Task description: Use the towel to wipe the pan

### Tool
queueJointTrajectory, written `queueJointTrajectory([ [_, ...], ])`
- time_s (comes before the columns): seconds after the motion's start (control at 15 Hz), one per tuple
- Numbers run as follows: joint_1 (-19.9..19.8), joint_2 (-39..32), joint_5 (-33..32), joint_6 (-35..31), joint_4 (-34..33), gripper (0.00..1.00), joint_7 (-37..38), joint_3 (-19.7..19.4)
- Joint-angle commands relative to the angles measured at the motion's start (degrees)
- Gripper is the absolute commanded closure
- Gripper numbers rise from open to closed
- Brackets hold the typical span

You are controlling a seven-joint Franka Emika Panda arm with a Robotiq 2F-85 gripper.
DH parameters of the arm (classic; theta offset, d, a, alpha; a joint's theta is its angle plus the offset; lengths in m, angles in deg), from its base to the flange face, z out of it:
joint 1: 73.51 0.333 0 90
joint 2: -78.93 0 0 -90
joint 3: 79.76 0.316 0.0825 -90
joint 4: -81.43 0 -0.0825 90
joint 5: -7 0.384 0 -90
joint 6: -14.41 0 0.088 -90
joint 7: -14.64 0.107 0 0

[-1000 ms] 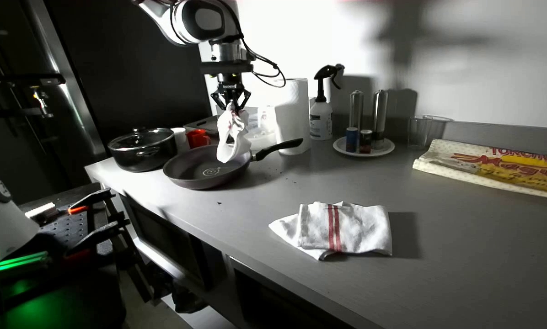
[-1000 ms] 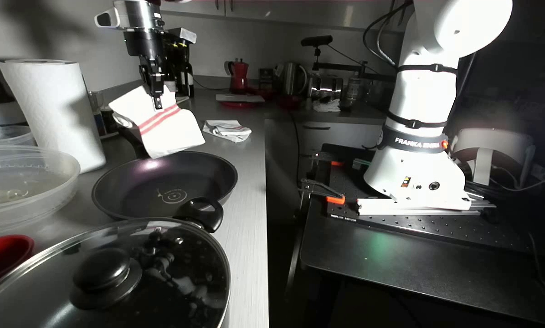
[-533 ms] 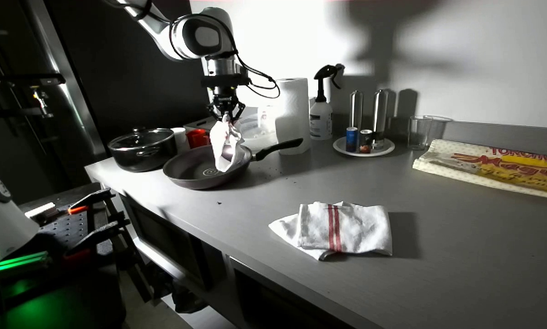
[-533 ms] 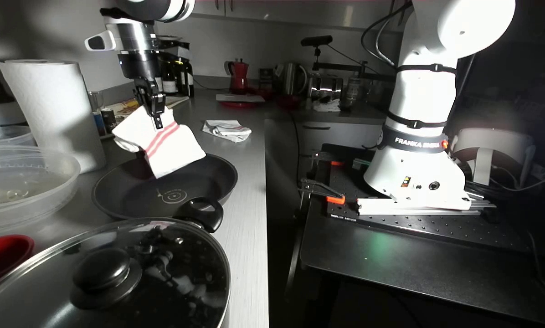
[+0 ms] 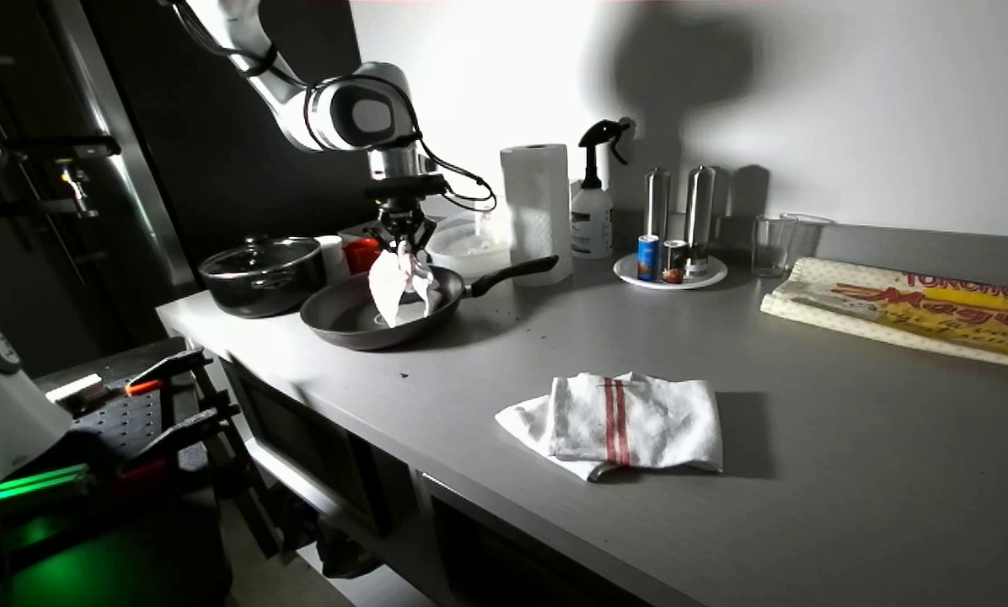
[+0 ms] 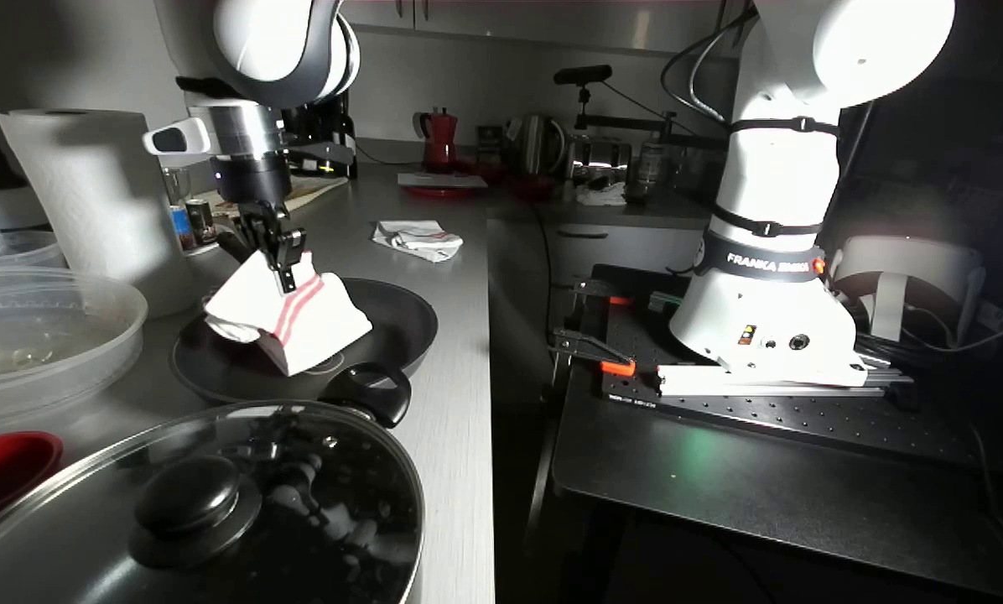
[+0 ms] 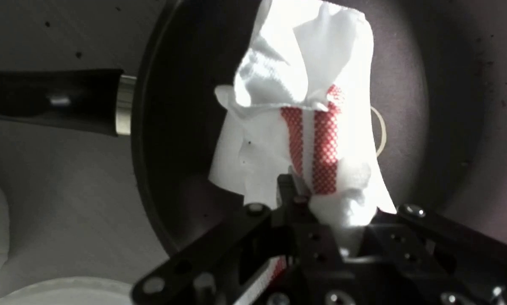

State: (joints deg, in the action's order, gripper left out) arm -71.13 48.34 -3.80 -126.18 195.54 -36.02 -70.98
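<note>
Kitchen counter (image 5: 849,489): smooth, grey; it is running along a pale wall (image 5: 883,110).
Robot arm (image 6: 778,180): one, glossy white, rounded; its base (image 6: 719,310) is bearing the words "FRANKA EMIKA".
Dotted packet (image 5: 917,312): one, flat, pale; its print is reading "TORCHON" and "Magiq", the view's edge cutting it off.
Pan (image 6: 397,323): one, round, dark, shallow; it is resting on the counter, its black handle (image 7: 54,101) joining the rim through a shiny metal collar (image 7: 124,105).
Pot (image 5: 264,291): one, black, round; a see-through lid (image 6: 342,503) with a bulbous knob (image 6: 187,495) is covering it.
Held towel (image 6: 309,323): one, white cloth, creased, with two red stripes; it is hanging over the pan's floor, and whether it is touching there I cannot tell.
Folded towel (image 5: 660,421): one, white, also red-striped; it is lying on the counter, well apart from the pan.
Plate (image 5: 626,272): one, white, round; it is sitting near the wall.
Gripper (image 5: 404,244): one, black, jointed; its narrowed fingers (image 6: 284,262) are pinching the held towel.
Cylinders (image 5: 699,211): two, slim, shiny; they are standing on the plate.
Cans (image 5: 647,257): two, one blue, one dark; they are standing beside the cylinders, showing print too small to read.
</note>
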Motion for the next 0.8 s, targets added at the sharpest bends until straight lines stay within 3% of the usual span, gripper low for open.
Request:
queueJointTrajectory([
  [0.0, -0.79, -4.78, -0.31, -4.55, -1.89, 0.97, -1.01, 0.37],
  [0.4, -2.32, -12.12, -0.45, -8.51, -4.59, 0.97, -0.85, 0.45],
  [0.73, -2.38, -12.38, -0.88, -9.31, -5.04, 0.97, -0.93, 0.70],
])
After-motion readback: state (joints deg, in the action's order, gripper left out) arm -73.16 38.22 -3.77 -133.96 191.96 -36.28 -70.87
